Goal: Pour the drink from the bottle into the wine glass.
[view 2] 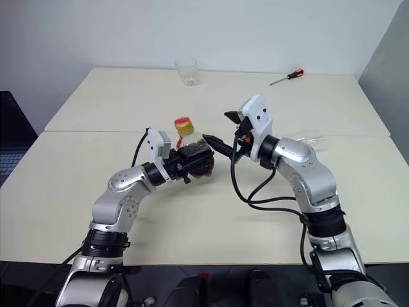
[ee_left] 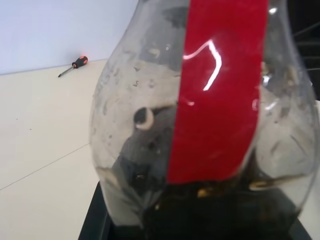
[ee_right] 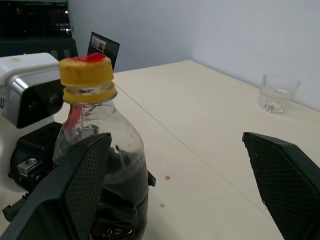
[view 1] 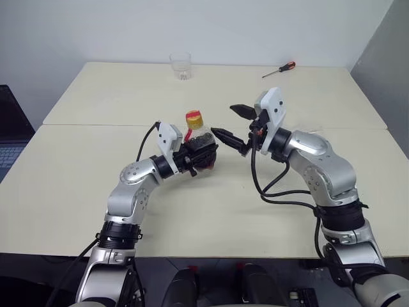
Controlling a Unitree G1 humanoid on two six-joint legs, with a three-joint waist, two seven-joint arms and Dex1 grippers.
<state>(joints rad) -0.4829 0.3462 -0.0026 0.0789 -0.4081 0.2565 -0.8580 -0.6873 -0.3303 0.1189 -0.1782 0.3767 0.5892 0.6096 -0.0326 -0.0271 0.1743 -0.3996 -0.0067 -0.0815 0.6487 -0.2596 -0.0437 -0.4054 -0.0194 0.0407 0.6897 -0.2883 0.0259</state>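
Table point(view 1: 83, 192): cream-coloured top, formed of two slabs meeting at a straight seam that runs left to right across the middle. On the far slab, near its far edge and a little left of centre, stands a short clear tumbler point(view 1: 181, 65), upright. On the same slab at far right lies a screwdriver point(view 1: 278, 70) with a red-and-black handle, flat, shaft pointing toward the near left. At right, just beside the seam, lies a clear glass item point(view 2: 309, 136), not identifiable.
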